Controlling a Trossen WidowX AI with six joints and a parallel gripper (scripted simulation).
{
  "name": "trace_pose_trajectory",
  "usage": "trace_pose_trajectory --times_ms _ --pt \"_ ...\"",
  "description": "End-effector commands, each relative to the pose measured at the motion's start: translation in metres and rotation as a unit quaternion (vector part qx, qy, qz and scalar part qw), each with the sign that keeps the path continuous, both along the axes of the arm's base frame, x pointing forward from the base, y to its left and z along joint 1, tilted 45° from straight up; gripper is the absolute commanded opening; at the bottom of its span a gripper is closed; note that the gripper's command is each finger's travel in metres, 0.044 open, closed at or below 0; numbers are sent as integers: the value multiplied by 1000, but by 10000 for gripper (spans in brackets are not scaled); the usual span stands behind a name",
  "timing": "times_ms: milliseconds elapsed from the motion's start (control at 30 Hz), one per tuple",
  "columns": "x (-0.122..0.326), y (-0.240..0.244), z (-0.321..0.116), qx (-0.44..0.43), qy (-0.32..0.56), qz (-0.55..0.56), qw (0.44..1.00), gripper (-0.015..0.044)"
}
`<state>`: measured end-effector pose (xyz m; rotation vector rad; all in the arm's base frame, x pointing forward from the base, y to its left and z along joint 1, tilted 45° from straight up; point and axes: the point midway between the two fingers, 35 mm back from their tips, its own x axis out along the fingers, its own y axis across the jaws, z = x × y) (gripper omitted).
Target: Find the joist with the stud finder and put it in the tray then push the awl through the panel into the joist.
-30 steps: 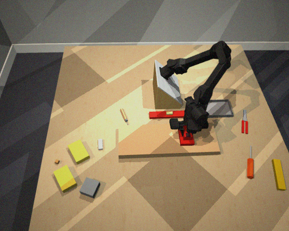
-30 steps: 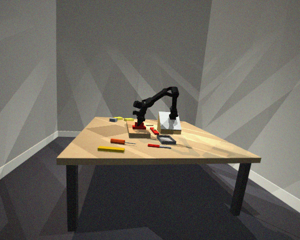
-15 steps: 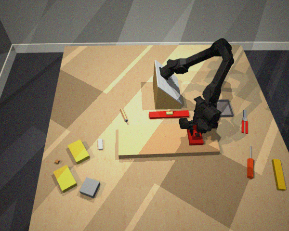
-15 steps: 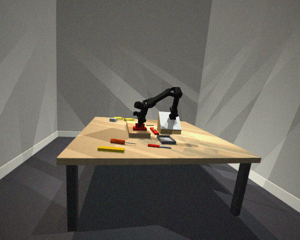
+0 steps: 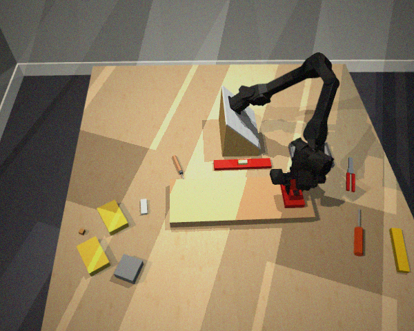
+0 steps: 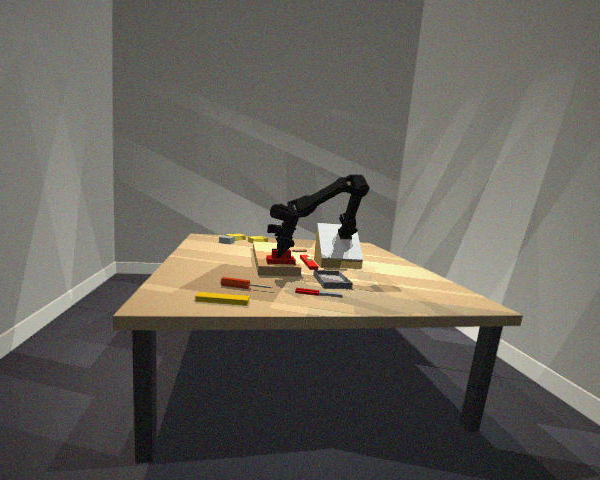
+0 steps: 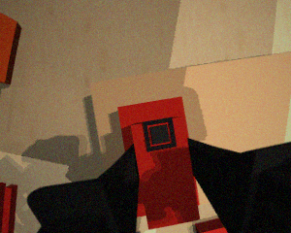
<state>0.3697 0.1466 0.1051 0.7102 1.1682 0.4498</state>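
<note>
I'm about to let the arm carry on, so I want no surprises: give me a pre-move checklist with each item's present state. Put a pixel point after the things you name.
1. Jaws shut on the stud finder (image 5: 293, 200) (image 6: 280, 259) (image 7: 170, 186): ok.
2. Stud finder over the floor panel (image 5: 207, 204) (image 6: 279, 270) (image 7: 238, 102): ok.
3. Joist located: cannot tell.
4. Stud finder in the tray (image 6: 348, 283): not ok.
5. Awl (image 5: 177, 164) lying beside the panel, not in the jaws: ok.

The bench (image 5: 200, 285) (image 6: 316, 321) looks like smooth, pale wood; the screwdriver (image 5: 358, 241) (image 6: 235, 283) (image 7: 2, 48) has a plastic-looking orange handle and metallic grey shaft.
</note>
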Motion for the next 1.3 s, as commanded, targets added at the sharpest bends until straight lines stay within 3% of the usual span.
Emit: trace_pose_trajectory --times_ms 0,433,1267 --pt "0 7 6 2 -1 3 1000 0" --pt "0 4 3 1 -1 3 1000 0" --pt "-3 -54 -57 -1 0 3 1000 0"
